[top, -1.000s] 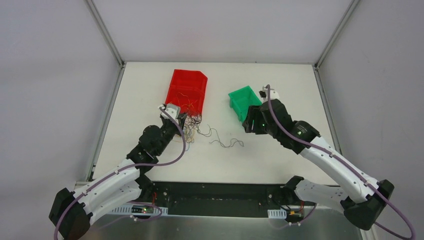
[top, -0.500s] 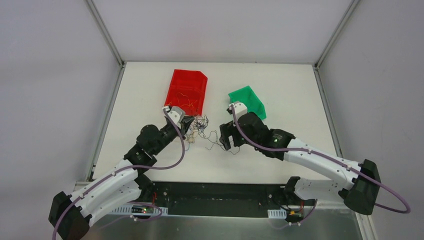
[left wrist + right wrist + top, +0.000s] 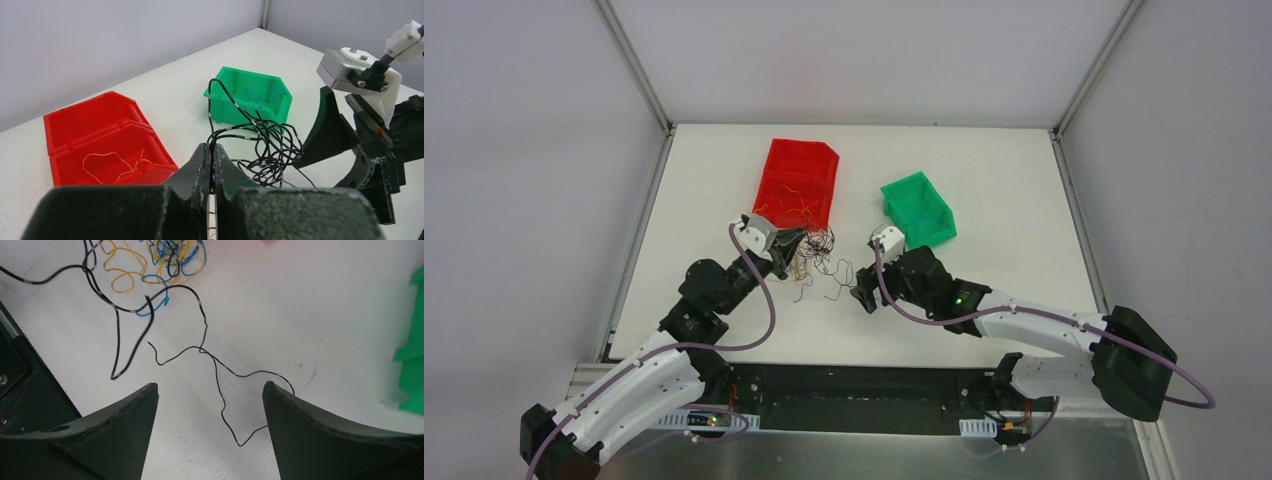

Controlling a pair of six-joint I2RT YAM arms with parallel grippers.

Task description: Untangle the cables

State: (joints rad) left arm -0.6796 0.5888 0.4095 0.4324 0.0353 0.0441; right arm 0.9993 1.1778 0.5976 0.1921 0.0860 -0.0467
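The cables (image 3: 816, 256) form a loose clump of thin dark, yellow and blue wires on the white table in front of the red bin (image 3: 796, 165). My left gripper (image 3: 786, 244) is shut on several dark strands; in the left wrist view they rise from between the closed fingertips (image 3: 211, 148) into a black tangle (image 3: 272, 145). My right gripper (image 3: 862, 297) hovers open just right of the clump. In the right wrist view a single thin dark wire (image 3: 220, 390) lies on the table between its spread fingers (image 3: 210, 386), with yellow and blue loops (image 3: 165, 257) beyond.
The red bin (image 3: 100, 142) holds a yellow wire (image 3: 115, 162). A green bin (image 3: 917, 208) stands to the right of it, a blue wire (image 3: 260, 94) inside. The right arm's wrist (image 3: 360, 75) is close to the tangle.
My right arm swung from the green bin leftward and down to the table beside the clump, its jaws opening. My left gripper drew back slightly, pulling the cables with it.
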